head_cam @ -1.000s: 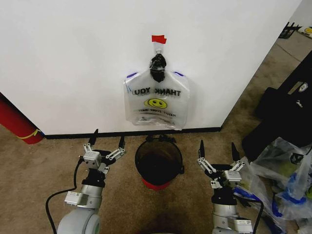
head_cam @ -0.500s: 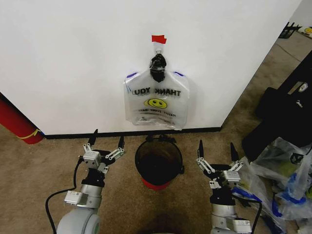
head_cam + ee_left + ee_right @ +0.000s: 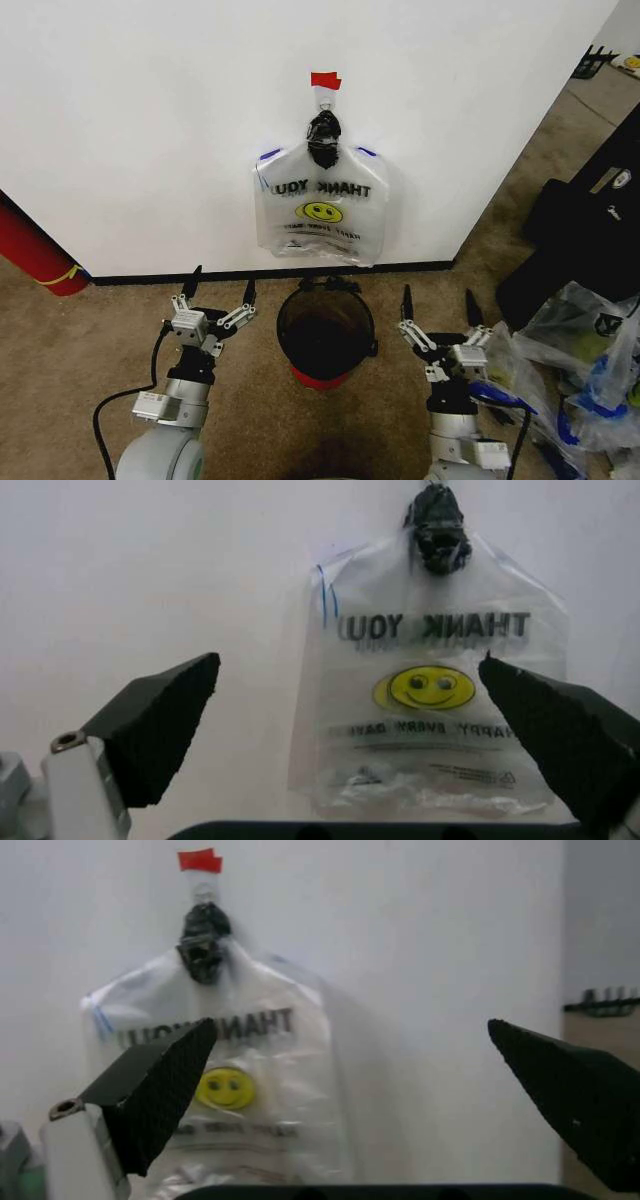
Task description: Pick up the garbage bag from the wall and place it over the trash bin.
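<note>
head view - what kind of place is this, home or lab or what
Probably an indoor room set up for testing: brown carpet, a plain white wall, a garbage bag hung from a taped hook above a trash bin, heaped bags nearby.

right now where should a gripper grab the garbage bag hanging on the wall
Probably the upper corners of the garbage bag, beside the black knot it hangs from, approached front-on from the room side. The bag lies flat against the wall, so only its front is reachable; the loose shoulders offer a pinchable fold.

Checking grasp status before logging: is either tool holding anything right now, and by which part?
Nothing is held. The left tool and right tool are both open, flanking the trash bin; the garbage bag hangs on the wall, untouched.
</note>
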### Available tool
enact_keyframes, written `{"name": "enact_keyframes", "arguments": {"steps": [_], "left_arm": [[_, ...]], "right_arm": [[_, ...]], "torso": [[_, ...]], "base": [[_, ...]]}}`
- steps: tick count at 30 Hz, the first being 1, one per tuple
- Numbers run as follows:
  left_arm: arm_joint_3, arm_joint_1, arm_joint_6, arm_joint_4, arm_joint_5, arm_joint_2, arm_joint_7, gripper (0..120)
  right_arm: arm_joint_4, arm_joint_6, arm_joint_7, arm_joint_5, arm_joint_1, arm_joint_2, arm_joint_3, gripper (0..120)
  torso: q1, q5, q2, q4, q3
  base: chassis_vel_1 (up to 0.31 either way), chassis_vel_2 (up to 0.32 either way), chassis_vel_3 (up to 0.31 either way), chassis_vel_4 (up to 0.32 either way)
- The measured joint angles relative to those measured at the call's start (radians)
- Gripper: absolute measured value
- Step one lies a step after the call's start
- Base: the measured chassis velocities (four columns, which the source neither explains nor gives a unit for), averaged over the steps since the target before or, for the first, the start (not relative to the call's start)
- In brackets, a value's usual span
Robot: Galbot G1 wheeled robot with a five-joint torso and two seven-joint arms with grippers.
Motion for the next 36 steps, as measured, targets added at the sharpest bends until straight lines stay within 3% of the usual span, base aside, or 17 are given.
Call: {"name": "enact_keyframes", "arguments": {"steps": [5, 15, 26, 36], "left_arm": [[-0.001, 0.015, -0.002, -0.001, 0.013, 0.009, 0.0, 100], [0.011, 0.021, -0.001, 0.02, 0.05, 0.004, 0.001, 100], [0.011, 0.034, -0.002, 0.038, 0.075, -0.004, 0.0, 100], [0.012, 0.037, -0.003, 0.046, 0.084, -0.013, -0.002, 100]], "right_arm": [[-0.052, -0.04, -0.047, 0.18, 0.164, -0.053, -0.033, 100], [-0.244, -0.029, -0.109, 0.456, 0.494, -0.018, -0.13, 100], [-0.517, -0.012, -0.169, 0.572, 0.744, 0.095, -0.21, 100], [-0.694, -0.005, -0.19, 0.625, 0.906, 0.123, -0.197, 100]], "torso": [[0.0, 0.0, 0.0, 0.0001, 0.0], [0.0, -0.0002, 0.0, 0.0, 0.0], [0.0, -0.0003, 0.0, 0.0003, 0.0], [0.0, 0.0, 0.0, -0.0001, 0.0]], "base": [[0.0, 0.0, 0.0, 0.0], [0.0, 0.0, 0.0, 0.0], [0.0, 0.0, 0.0, 0.0], [0.0, 0.0, 0.0, 0.0]]}}
